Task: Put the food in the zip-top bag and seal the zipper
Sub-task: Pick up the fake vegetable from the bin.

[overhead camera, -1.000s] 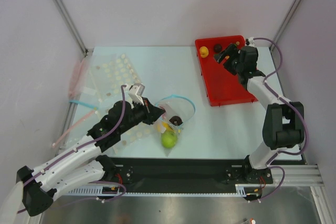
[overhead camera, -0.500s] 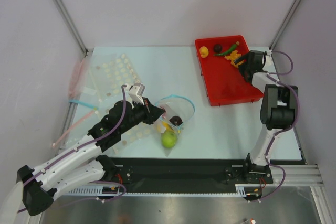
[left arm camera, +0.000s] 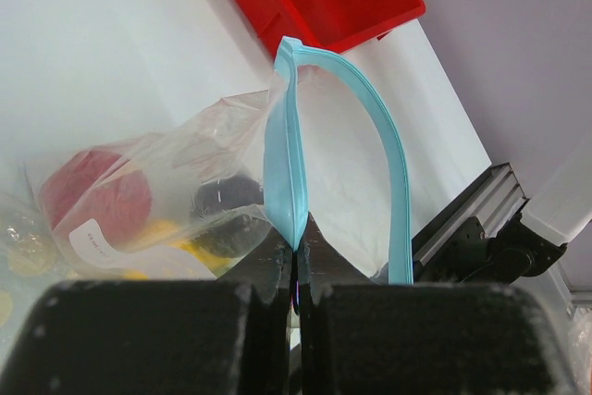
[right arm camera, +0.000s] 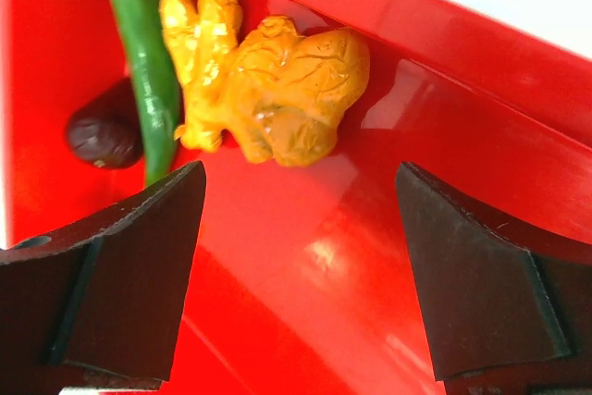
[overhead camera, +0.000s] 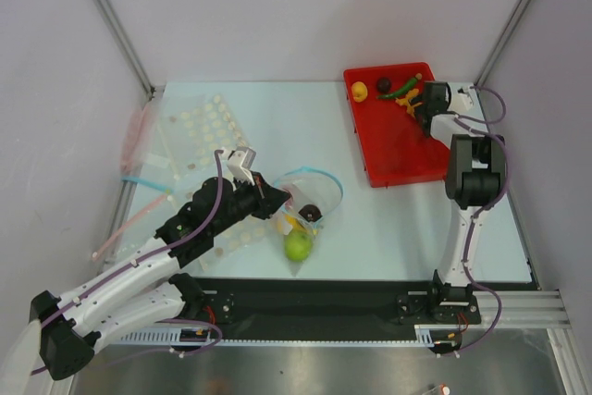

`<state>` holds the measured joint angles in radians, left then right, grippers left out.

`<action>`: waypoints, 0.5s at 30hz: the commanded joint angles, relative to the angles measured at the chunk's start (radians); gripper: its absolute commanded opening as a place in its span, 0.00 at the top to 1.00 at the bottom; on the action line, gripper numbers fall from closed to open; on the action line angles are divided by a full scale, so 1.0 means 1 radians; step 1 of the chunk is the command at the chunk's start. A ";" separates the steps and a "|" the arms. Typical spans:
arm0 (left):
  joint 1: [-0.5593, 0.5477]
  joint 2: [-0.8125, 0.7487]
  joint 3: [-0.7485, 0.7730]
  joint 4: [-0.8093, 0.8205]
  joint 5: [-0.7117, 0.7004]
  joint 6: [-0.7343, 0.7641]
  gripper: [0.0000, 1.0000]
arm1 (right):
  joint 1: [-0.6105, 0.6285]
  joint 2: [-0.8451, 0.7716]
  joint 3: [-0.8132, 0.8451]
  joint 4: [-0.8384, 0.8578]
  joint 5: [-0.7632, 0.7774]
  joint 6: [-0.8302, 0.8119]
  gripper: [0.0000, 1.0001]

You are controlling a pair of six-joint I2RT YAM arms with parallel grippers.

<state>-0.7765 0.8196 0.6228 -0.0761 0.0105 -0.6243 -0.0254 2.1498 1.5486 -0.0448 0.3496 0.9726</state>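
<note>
The zip-top bag (overhead camera: 313, 199) lies at the table's middle, its mouth held up in a loop. My left gripper (overhead camera: 277, 199) is shut on the light-blue zipper (left arm camera: 287, 159) at its near fold. Inside the bag lie a green apple (overhead camera: 298, 245), a dark purple ball (overhead camera: 311, 212), a yellow piece (overhead camera: 294, 223) and a red piece (left arm camera: 97, 196). My right gripper (right arm camera: 298, 191) stands open and holds nothing, low over the red tray (overhead camera: 398, 150), just short of the orange bunch (right arm camera: 268, 90). Beside the bunch lie a green chili (right arm camera: 143, 53) and a dark ball (right arm camera: 102, 131). A yellow piece (overhead camera: 359, 92) sits farther left in the tray.
Other clear bags with pink strips (overhead camera: 139, 131) and a dotted clear sheet (overhead camera: 199, 127) lie at the left, under my left arm. A black rail (overhead camera: 314, 298) runs along the near edge. Metal frame posts rise at both back corners.
My right arm folded back and swung its gripper to the tray's far right corner, in front of the orange bunch. The left gripper kept its hold on the zipper without moving.
</note>
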 commanded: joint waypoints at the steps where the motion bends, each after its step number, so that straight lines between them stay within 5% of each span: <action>1: -0.003 0.000 0.037 0.013 -0.007 0.006 1.00 | 0.004 0.064 0.093 -0.053 0.054 0.047 0.12; 10: -0.003 0.000 0.035 0.013 -0.007 0.006 1.00 | -0.013 0.189 0.240 -0.082 -0.003 0.113 0.12; 15: -0.003 0.001 0.035 0.013 -0.007 0.006 1.00 | -0.036 0.234 0.258 -0.066 -0.070 0.155 0.28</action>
<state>-0.7765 0.8196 0.6228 -0.0765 0.0105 -0.6243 -0.0380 2.3413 1.7714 -0.0944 0.3130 1.0798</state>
